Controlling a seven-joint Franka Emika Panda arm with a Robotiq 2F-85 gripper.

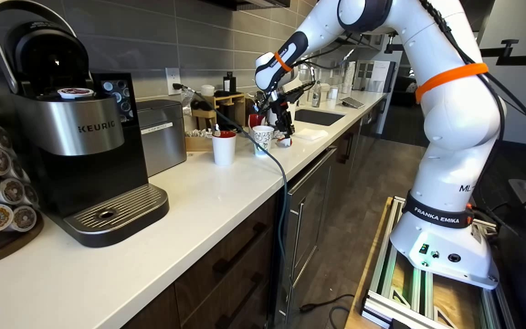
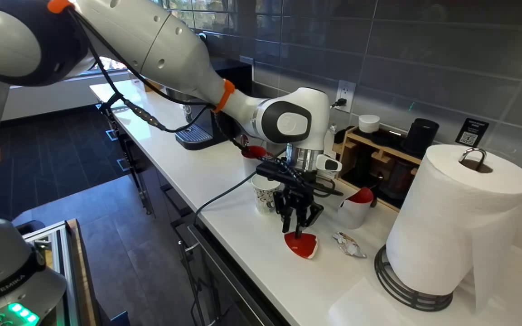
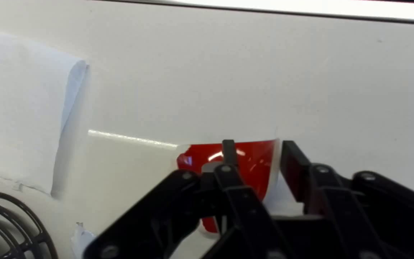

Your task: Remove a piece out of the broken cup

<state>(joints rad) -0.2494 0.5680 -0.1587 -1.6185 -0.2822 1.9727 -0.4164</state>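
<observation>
Hanging low over a curved, glossy red, white-edged piece [image 2: 304,248], a black two-fingered gripper [image 3: 260,145] at the end of a white jointed robot arm [image 2: 184,63] has its jaws apart by a moderate gap. In the wrist view, one dark finger [image 3: 229,153] overlaps the red face and its partner sits just past the piece's right edge; whether either touches cannot be told. The piece lies on a glossy white countertop [image 1: 199,201], apart from the white, red-lined broken cup [image 2: 353,216], which stands nearer the grey tiled wall [image 2: 447,59], its rim sloping unevenly. Near both rests a small, crumpled silvery scrap [image 2: 349,245]. Beside the gripper, in both exterior views, stands an upright white, dark-swirled cup [image 1: 264,136], and near it a plain white cylindrical cup [image 1: 223,150] with a red interior. A black-and-silver coffee maker [image 1: 98,125] stands farther along, and, in an exterior view, a thick white roll of paper towels [image 2: 460,226] stands upright on a black wire base [image 2: 424,302]
</observation>
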